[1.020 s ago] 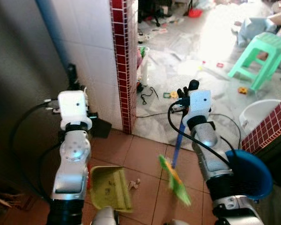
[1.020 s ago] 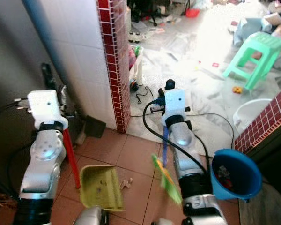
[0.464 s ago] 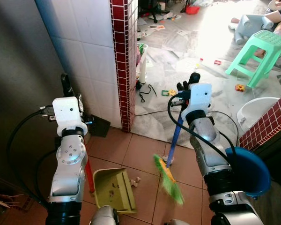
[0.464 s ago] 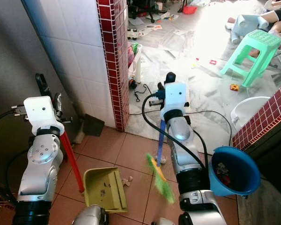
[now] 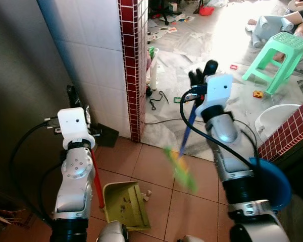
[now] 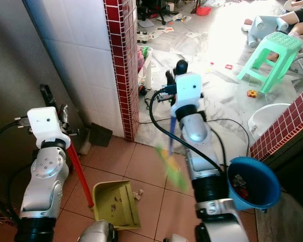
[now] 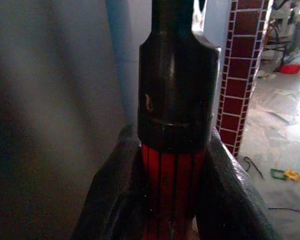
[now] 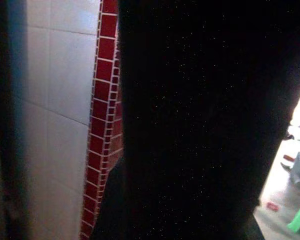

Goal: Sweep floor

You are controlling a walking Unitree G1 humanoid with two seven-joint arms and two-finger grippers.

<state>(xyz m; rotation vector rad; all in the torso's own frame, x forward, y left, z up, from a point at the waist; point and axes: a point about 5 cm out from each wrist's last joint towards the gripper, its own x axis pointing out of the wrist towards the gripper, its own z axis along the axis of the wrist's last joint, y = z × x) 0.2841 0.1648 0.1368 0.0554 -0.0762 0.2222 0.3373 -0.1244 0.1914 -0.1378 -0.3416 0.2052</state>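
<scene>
Both pincers gripping handles; broom [image 5: 181, 168] head motion-blurred; dustpan [image 5: 125, 206] edge cropped.

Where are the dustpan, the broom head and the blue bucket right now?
dustpan [image 6: 114, 203]: right eye view, on its yellow-green tray.
broom head [image 5: 181, 170]: left eye view, on the blurred green bristles.
blue bucket [image 6: 253, 182]: right eye view, on its inner wall.

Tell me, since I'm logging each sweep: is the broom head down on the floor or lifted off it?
Probably lifted. The blurred green broom head hangs mid-swing from the blue handle held by the right gripper; contact cannot be told for sure.
</scene>
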